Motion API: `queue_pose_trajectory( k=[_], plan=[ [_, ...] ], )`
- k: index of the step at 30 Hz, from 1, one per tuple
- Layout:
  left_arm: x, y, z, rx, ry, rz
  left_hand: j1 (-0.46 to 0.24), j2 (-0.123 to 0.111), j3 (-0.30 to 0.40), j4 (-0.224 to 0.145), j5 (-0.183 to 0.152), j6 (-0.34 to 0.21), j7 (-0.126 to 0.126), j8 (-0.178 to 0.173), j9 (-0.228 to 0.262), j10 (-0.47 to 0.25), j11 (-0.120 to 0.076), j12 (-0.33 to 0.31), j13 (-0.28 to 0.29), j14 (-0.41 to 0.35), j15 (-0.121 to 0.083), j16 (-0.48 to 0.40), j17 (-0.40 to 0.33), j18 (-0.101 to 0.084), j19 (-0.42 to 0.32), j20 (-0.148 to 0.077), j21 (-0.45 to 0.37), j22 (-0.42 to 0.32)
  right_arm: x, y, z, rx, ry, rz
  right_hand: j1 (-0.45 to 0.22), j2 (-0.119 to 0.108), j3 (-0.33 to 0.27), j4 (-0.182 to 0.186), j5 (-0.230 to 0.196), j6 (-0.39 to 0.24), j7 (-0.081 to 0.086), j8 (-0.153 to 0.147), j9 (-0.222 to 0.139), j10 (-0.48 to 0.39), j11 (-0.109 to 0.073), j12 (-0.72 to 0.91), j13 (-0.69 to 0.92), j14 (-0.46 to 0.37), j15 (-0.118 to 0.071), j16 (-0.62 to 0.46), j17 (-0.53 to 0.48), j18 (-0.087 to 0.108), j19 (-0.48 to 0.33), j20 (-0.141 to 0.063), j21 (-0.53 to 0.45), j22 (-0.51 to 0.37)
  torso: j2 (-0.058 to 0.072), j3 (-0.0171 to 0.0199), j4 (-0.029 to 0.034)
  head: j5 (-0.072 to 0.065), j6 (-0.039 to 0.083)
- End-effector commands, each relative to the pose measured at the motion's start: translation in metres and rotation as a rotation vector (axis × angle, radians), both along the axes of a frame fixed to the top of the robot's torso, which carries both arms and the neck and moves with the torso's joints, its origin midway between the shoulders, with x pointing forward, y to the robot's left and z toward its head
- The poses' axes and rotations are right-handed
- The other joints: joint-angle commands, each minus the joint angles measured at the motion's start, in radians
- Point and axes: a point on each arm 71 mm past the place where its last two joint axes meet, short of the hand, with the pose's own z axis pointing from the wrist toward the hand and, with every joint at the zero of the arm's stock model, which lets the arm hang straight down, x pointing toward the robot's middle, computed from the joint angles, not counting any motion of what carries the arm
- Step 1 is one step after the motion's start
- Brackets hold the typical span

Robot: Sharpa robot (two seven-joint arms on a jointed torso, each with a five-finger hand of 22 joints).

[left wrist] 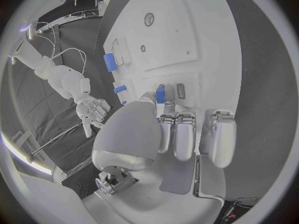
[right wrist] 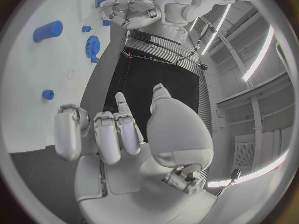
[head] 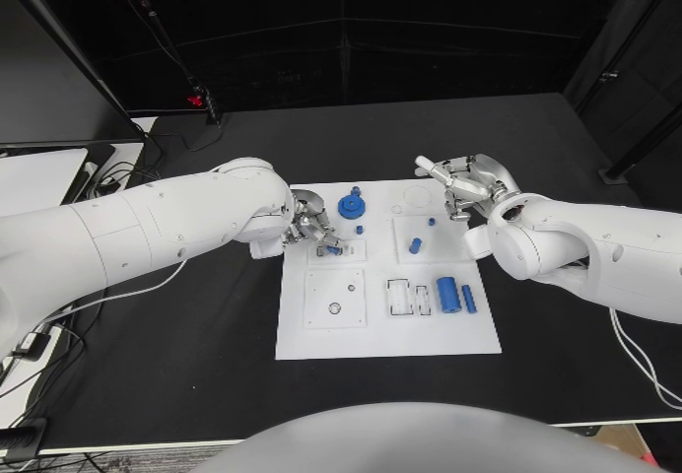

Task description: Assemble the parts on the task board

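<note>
I see my left hand (head: 311, 233) down on the flat white task board (head: 383, 335), fingertips pinching a small blue peg (left wrist: 161, 94) at its left recess. My right hand (head: 469, 184) hovers over the board's far right corner, fingers apart, holding nothing. A blue plastic gear (head: 351, 205) stands between them.

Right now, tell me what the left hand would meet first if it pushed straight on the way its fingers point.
Likely the small blue part right at the left hand's fingertips, then the task board beneath. Contact is unclear.
</note>
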Motion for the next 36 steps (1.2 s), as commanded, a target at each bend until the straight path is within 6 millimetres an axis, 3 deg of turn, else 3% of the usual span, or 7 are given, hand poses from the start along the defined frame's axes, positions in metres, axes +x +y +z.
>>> queue_pose_trajectory(
  k=[1,19,25,31,36],
  plan=[
    [-0.0015,-0.0016,-0.0020,0.014,0.015,-0.015,0.098,0.090,0.048,-0.040,0.006,0.013,-0.015,0.001,0.002,0.109,-0.003,-0.005,0.260,0.104,-0.006,0.001,0.263,-0.006,0.106,0.009,0.003,0.263,0.0000,0.0011,0.0009,0.004,-0.005,0.004,-0.001,0.010,-0.002,-0.003,0.007,-0.003,0.004,0.001,-0.002,0.108,0.007,0.003,0.263,0.102,0.007,0.002,0.263,0.010,-0.003,0.006,-0.005,0.200,0.000,0.0005,0.0004,-0.003,0.001],
    [-0.0018,-0.0030,-0.0041,0.028,0.025,-0.014,0.098,0.089,0.057,-0.040,0.007,0.012,-0.014,-0.002,0.005,0.109,-0.002,-0.005,0.260,0.104,-0.006,0.001,0.263,-0.006,0.106,0.011,0.003,0.263,-0.0013,0.0032,-0.0006,0.041,0.027,-0.004,-0.004,0.014,-0.004,-0.002,0.007,-0.003,0.004,0.001,-0.002,0.108,0.007,0.003,0.263,0.102,0.007,0.002,0.263,0.010,-0.003,0.006,-0.004,0.200,0.001,0.0003,-0.0001,-0.002,0.004],
    [-0.0021,-0.0024,-0.0052,0.039,0.032,-0.014,0.086,0.079,0.062,-0.038,0.000,0.011,-0.012,-0.007,0.010,0.109,0.000,-0.005,0.260,0.104,-0.004,0.001,0.263,-0.006,0.106,0.013,0.003,0.263,-0.0024,0.0053,-0.0011,0.051,0.036,-0.001,-0.005,0.015,-0.004,-0.002,0.007,-0.003,0.004,0.001,-0.002,0.108,0.007,0.003,0.263,0.102,0.007,0.002,0.263,0.009,-0.002,0.006,-0.004,0.200,0.000,0.0002,-0.0003,-0.003,0.004],
    [-0.0032,-0.0016,-0.0063,0.055,0.045,-0.016,0.037,0.061,0.058,-0.037,-0.028,0.011,-0.010,-0.018,0.022,0.109,0.003,-0.005,0.260,0.104,0.002,0.001,0.263,-0.006,0.106,0.012,0.003,0.263,-0.0024,0.0042,-0.0015,0.052,0.038,-0.005,-0.005,0.016,-0.004,-0.002,0.007,-0.003,0.004,0.002,-0.001,0.108,0.007,0.003,0.263,0.102,0.007,0.002,0.263,0.009,-0.002,0.006,-0.003,0.200,0.000,0.0003,0.0006,-0.003,0.004],
    [-0.0034,-0.0011,-0.0065,0.063,0.043,-0.009,-0.074,0.034,0.002,-0.035,-0.112,-0.005,-0.006,-0.026,0.035,0.109,0.008,-0.005,0.260,0.104,0.010,0.001,0.263,-0.006,0.106,0.004,0.003,0.263,-0.0023,0.0031,-0.0017,0.054,0.040,-0.009,-0.005,0.016,-0.004,-0.002,0.007,-0.003,0.004,0.002,-0.001,0.108,0.007,0.003,0.263,0.102,0.007,0.002,0.263,0.009,-0.002,0.006,-0.003,0.200,0.001,0.0001,-0.0002,-0.003,0.003]
  ],
)
